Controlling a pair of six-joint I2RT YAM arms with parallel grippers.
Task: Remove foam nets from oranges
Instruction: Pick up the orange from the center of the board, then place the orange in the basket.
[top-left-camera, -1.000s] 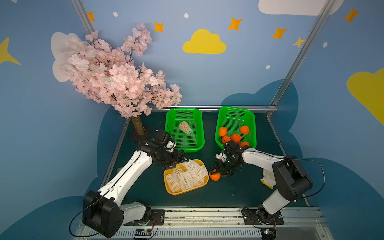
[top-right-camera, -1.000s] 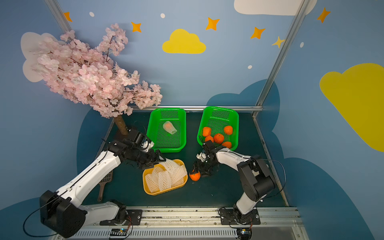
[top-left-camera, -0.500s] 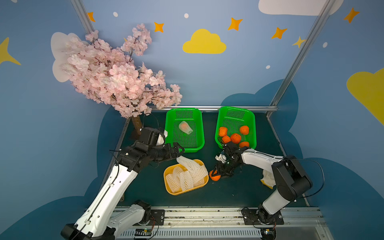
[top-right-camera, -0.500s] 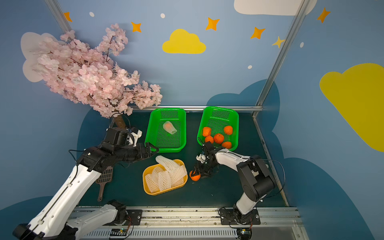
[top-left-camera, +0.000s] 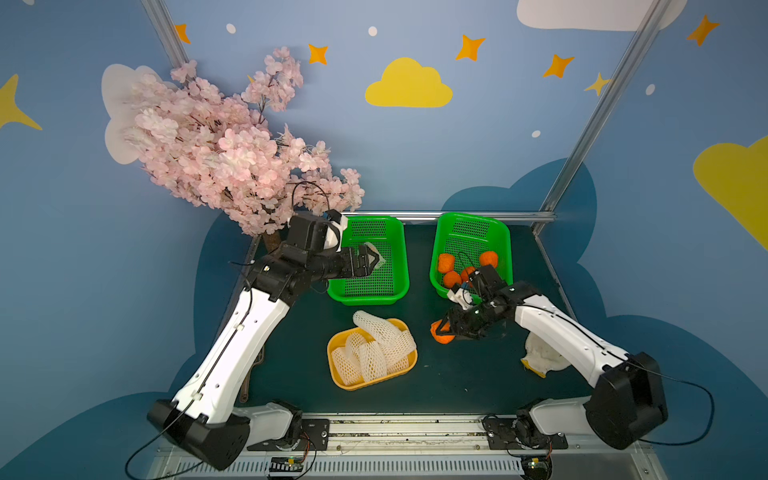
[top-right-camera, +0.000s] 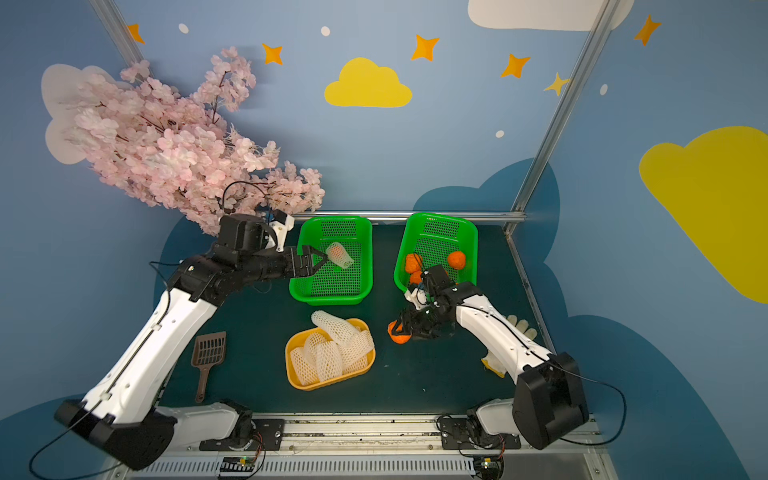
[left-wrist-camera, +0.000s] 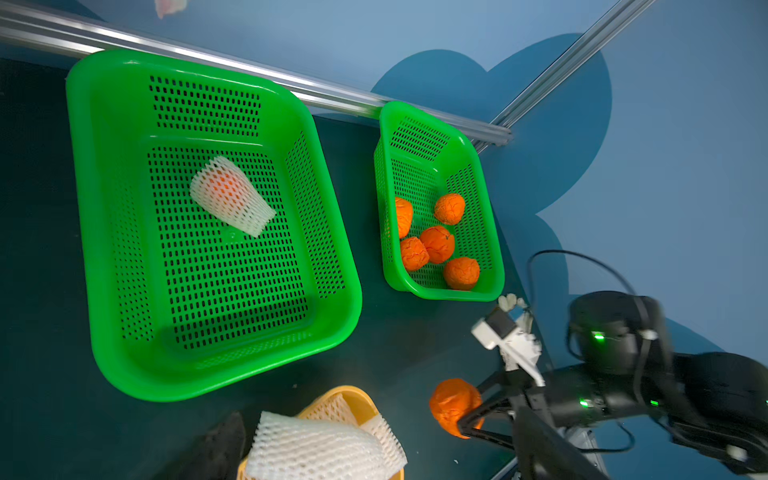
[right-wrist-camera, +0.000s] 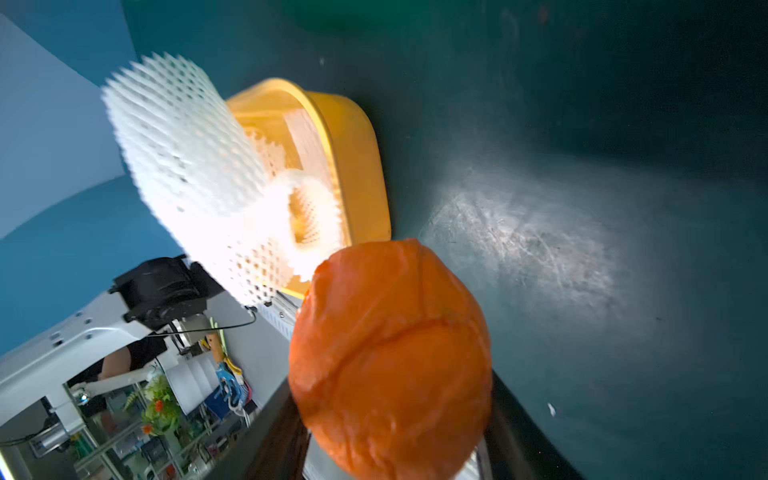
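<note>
Beside yellow tray (right-wrist-camera: 353, 166): my right jaws grip 1 bare orange (right-wrist-camera: 390, 357). Beyond it: my left jaws, wide, empty, near 1 netted orange (left-wrist-camera: 230, 195).

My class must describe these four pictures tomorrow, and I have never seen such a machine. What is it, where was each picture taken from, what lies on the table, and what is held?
Two robot arms stand at a table, each ending in a two-fingered tool. Two pictures look down from overhead, side by side; two come from cameras on the arms' wrists. On the dark table stand a green basket with one netted orange, a second green basket with five bare oranges, and a yellow tray of empty foam nets. The left tool is open near the netted orange. The right tool grips a sixth orange beside the tray.
</note>
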